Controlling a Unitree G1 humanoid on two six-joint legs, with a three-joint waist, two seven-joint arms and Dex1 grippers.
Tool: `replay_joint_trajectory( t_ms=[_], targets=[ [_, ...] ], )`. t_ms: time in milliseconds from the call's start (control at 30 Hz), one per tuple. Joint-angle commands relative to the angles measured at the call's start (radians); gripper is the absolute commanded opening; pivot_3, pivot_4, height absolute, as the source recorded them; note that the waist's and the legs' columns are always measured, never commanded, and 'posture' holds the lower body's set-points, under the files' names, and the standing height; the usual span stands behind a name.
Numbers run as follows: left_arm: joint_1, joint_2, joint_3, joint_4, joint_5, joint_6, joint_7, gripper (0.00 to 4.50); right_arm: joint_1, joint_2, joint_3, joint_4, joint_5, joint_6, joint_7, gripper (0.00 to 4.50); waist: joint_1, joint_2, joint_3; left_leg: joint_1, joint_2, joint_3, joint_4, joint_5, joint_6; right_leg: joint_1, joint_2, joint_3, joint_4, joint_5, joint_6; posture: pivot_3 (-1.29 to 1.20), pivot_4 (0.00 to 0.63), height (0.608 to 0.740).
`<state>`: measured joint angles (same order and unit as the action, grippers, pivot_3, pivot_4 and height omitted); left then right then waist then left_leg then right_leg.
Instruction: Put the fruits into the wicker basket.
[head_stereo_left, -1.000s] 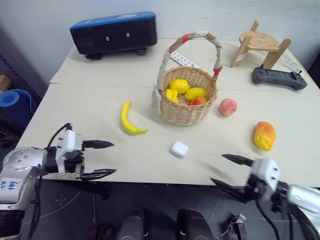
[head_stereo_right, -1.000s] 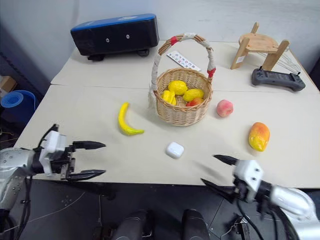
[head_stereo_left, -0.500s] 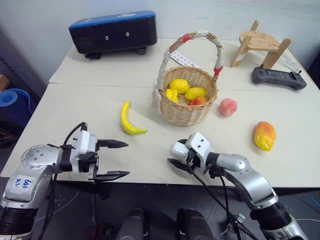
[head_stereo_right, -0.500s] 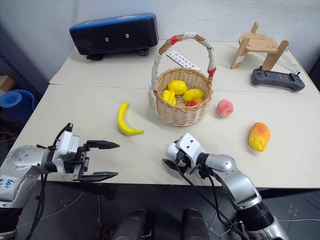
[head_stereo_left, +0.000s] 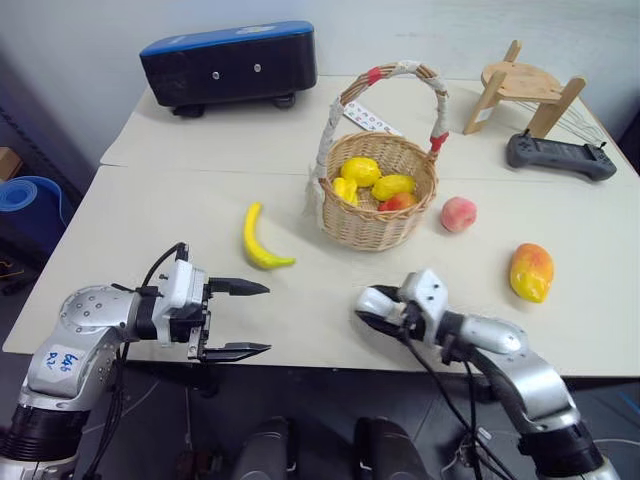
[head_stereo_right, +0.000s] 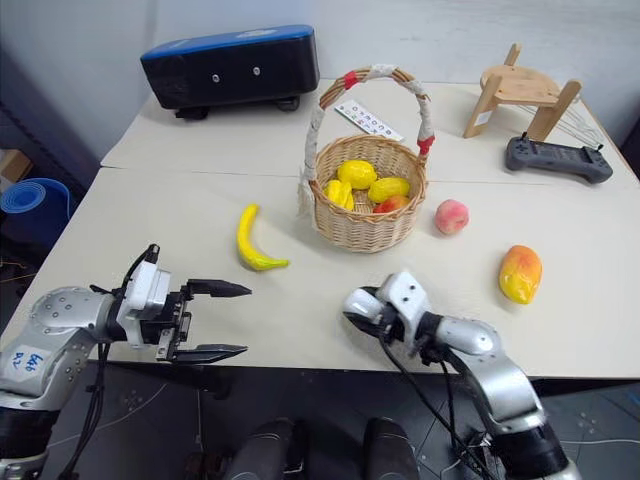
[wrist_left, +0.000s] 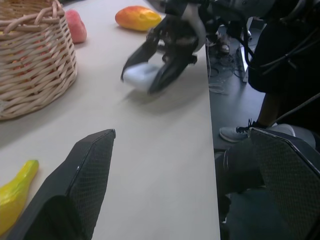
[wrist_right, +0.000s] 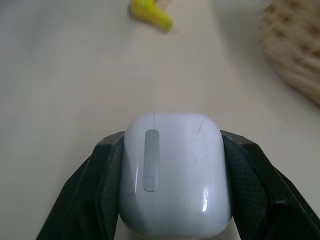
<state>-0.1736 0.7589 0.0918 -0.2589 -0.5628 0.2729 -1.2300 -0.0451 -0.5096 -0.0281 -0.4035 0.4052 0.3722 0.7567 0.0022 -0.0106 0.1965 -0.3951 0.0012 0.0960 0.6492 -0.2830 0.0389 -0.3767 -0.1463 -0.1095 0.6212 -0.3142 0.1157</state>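
My right gripper (head_stereo_left: 368, 308) is shut on a small white rounded case (wrist_right: 172, 175) near the table's front edge, its black fingers (wrist_right: 90, 185) pressed on both sides. To the left, my left gripper (head_stereo_left: 262, 318) is open and holds nothing. A yellow banana (head_stereo_left: 258, 240) lies left of the wicker basket (head_stereo_left: 375, 222). The basket holds yellow lemon-like fruits (head_stereo_left: 360, 172) and a reddish fruit (head_stereo_left: 398, 202). A pink peach (head_stereo_left: 459, 214) sits just right of the basket. The orange mango (head_stereo_left: 530, 272) lies farther right.
A blue-topped black box (head_stereo_left: 228, 63) stands at the back left. A wooden stand (head_stereo_left: 525, 90) and a black controller (head_stereo_left: 558, 155) are at the back right. A white card (head_stereo_left: 368, 118) lies behind the basket.
My right arm swung in from the front right to the white case, and its fingers closed on it. My left gripper shifted a little to the right, still open.
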Motion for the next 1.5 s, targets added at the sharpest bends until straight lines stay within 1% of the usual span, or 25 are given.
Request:
replay_joint_trajectory(
  t_ms=[33, 133, 200, 267, 300, 400, 500, 633, 733, 800, 867, 933, 967, 1000, 1133, 1233, 1333, 1367, 1433, 1500],
  targets=[
    [-0.037, -0.026, 0.005, -0.031, -0.048, 0.034, 0.034, 4.50, 0.088, -0.047, -0.307, -0.125, 0.197, 0.026, -0.009, 2.35, 0.003, 0.000, 0.000, 0.000, 0.000, -0.001, 0.000, 0.000, 0.000, 0.001, 0.000, 0.000, 0.000, 0.000, 0.000, 0.00, 0.150, 0.740],
    [-0.065, -0.052, -0.003, -0.034, -0.059, 0.054, 0.055, 4.50, 0.187, -0.126, -0.571, -0.080, 0.249, 0.046, -0.004, 2.35, 0.015, 0.000, 0.000, 0.000, 0.000, 0.000, 0.000, 0.000, 0.001, 0.002, 0.000, 0.001, -0.001, 0.000, 0.000, 0.00, 0.150, 0.740],
    [-0.082, -0.071, -0.007, -0.032, -0.065, 0.066, 0.071, 4.50, 0.221, -0.174, -0.711, 0.022, 0.235, 0.015, 0.005, 2.35, 0.021, 0.000, 0.000, 0.001, 0.000, 0.000, 0.000, -0.001, 0.001, 0.002, 0.000, 0.002, -0.001, 0.000, 0.000, 0.00, 0.150, 0.740],
    [-0.096, -0.088, -0.012, -0.029, -0.067, 0.073, 0.083, 4.50, 0.218, -0.203, -0.799, 0.144, 0.222, -0.014, -0.007, 2.35, 0.022, 0.000, 0.000, 0.002, -0.001, 0.001, 0.000, -0.001, 0.002, 0.002, 0.000, 0.002, -0.001, 0.000, 0.000, 0.00, 0.150, 0.740],
    [-0.104, -0.098, -0.017, -0.026, -0.064, 0.076, 0.088, 4.50, 0.206, -0.224, -0.820, 0.247, 0.179, -0.063, -0.017, 2.35, 0.021, 0.000, 0.000, 0.002, -0.001, 0.002, 0.000, 0.000, 0.002, 0.002, 0.000, 0.001, -0.002, 0.000, 0.000, 0.00, 0.150, 0.740],
    [-0.126, -0.116, -0.030, -0.016, -0.054, 0.076, 0.093, 4.50, 0.150, -0.301, -0.791, 0.562, 0.031, -0.194, -0.065, 2.35, 0.019, 0.000, 0.000, 0.005, 0.000, 0.006, 0.000, -0.001, 0.002, 0.002, 0.001, 0.001, -0.004, 0.000, 0.000, 0.00, 0.150, 0.740],
    [-0.140, -0.124, -0.033, -0.005, -0.049, 0.076, 0.097, 4.50, 0.034, -0.345, -0.727, 0.811, -0.040, -0.268, -0.117, 2.35, 0.010, 0.000, 0.000, 0.006, 0.000, 0.008, 0.000, -0.001, 0.002, 0.002, 0.001, 0.002, -0.003, 0.000, 0.000, 0.00, 0.150, 0.740],
    [-0.146, -0.126, -0.045, 0.011, -0.027, 0.063, 0.099, 4.50, -0.136, -0.344, -0.633, 1.050, -0.100, -0.319, -0.166, 2.35, -0.013, 0.003, 0.000, 0.006, 0.001, 0.009, -0.001, 0.000, 0.002, 0.001, 0.001, 0.003, -0.002, 0.000, 0.000, 0.00, 0.150, 0.740],
    [-0.161, -0.128, -0.040, 0.028, -0.023, 0.059, 0.106, 4.50, -0.207, -0.340, -0.599, 1.148, -0.107, -0.348, -0.172, 2.35, -0.014, 0.005, 0.000, 0.006, 0.001, 0.010, 0.000, 0.001, 0.002, 0.001, 0.002, 0.003, -0.002, 0.000, 0.000, 0.00, 0.150, 0.740],
    [-0.165, -0.124, -0.042, 0.035, -0.018, 0.055, 0.102, 4.50, -0.245, -0.338, -0.587, 1.203, -0.105, -0.355, -0.184, 3.09, -0.014, 0.006, 0.000, 0.006, 0.001, 0.009, 0.000, 0.001, 0.002, 0.001, 0.001, 0.003, -0.002, 0.000, 0.000, 0.00, 0.150, 0.740],
    [-0.171, -0.119, -0.041, 0.045, -0.012, 0.048, 0.098, 4.50, -0.255, -0.342, -0.574, 1.228, -0.108, -0.370, -0.183, 3.73, -0.007, 0.006, 0.000, 0.006, 0.001, 0.009, 0.001, 0.002, 0.003, 0.002, 0.001, 0.003, -0.001, 0.000, 0.001, 0.00, 0.150, 0.740],
    [-0.175, -0.114, -0.034, 0.059, -0.003, 0.039, 0.100, 4.50, -0.237, -0.353, -0.574, 1.215, -0.106, -0.393, -0.169, 4.43, -0.001, 0.006, 0.000, 0.006, 0.001, 0.009, 0.001, 0.002, 0.003, 0.002, 0.001, 0.002, -0.002, 0.000, 0.001, 0.00, 0.150, 0.740],
    [-0.175, -0.111, -0.030, 0.065, 0.000, 0.034, 0.101, 4.50, -0.227, -0.357, -0.579, 1.203, -0.102, -0.403, -0.162, 4.47, -0.001, 0.006, 0.000, 0.005, 0.000, 0.008, 0.001, 0.002, 0.003, 0.002, 0.000, 0.003, -0.003, 0.000, 0.001, 0.00, 0.150, 0.740],
    [-0.174, -0.108, -0.024, 0.072, 0.001, 0.029, 0.103, 4.50, -0.215, -0.359, -0.587, 1.185, -0.095, -0.418, -0.151, 4.47, -0.001, 0.006, 0.000, 0.005, 0.000, 0.008, 0.001, 0.002, 0.003, 0.002, 0.000, 0.003, -0.003, 0.000, 0.001, 0.00, 0.150, 0.740],
    [-0.135, -0.063, 0.048, 0.137, 0.023, -0.007, 0.114, 4.50, -0.085, -0.353, -0.631, 0.928, -0.006, -0.472, 0.007, 4.47, -0.005, 0.007, 0.001, 0.005, 0.001, 0.008, 0.000, 0.001, 0.002, 0.002, -0.001, 0.003, -0.004, 0.000, 0.001, 0.00, 0.150, 0.740],
    [-0.069, -0.014, 0.146, 0.210, 0.049, -0.043, 0.143, 4.50, 0.049, -0.316, -0.625, 0.630, 0.096, -0.434, 0.128, 4.47, -0.015, 0.008, 0.000, 0.006, 0.004, 0.009, -0.002, 0.000, 0.000, 0.002, 0.000, 0.003, -0.003, 0.000, 0.001, 0.00, 0.150, 0.740],
    [0.012, 0.033, 0.241, 0.287, 0.071, -0.079, 0.157, 4.50, 0.156, -0.286, -0.592, 0.384, 0.162, -0.379, 0.173, 4.47, -0.025, 0.008, 0.000, 0.007, 0.008, 0.009, -0.002, -0.001, -0.002, 0.002, 0.001, 0.002, -0.003, 0.000, 0.000, 0.00, 0.150, 0.740],
    [0.043, 0.050, 0.281, 0.325, 0.073, -0.086, 0.161, 4.50, 0.186, -0.269, -0.571, 0.307, 0.173, -0.384, 0.186, 4.47, -0.026, 0.007, 0.000, 0.007, 0.009, 0.009, -0.002, -0.003, -0.002, 0.002, 0.001, 0.002, -0.003, 0.000, 0.000, 0.00, 0.150, 0.740],
    [0.105, 0.082, 0.357, 0.404, 0.079, -0.096, 0.172, 4.50, 0.253, -0.251, -0.507, 0.165, 0.190, -0.410, 0.261, 4.47, -0.026, 0.007, 0.000, 0.007, 0.009, 0.009, -0.002, -0.004, -0.002, 0.001, 0.000, 0.003, -0.003, 0.000, -0.001, 0.00, 0.150, 0.740],
    [0.146, 0.100, 0.413, 0.454, 0.077, -0.083, 0.197, 4.50, 0.284, -0.223, -0.454, 0.077, 0.199, -0.428, 0.288, 4.47, -0.026, 0.007, 0.000, 0.006, 0.009, 0.009, -0.002, -0.006, -0.002, 0.001, -0.001, 0.002, -0.003, 0.000, -0.001, 0.00, 0.150, 0.740]
  ],
)
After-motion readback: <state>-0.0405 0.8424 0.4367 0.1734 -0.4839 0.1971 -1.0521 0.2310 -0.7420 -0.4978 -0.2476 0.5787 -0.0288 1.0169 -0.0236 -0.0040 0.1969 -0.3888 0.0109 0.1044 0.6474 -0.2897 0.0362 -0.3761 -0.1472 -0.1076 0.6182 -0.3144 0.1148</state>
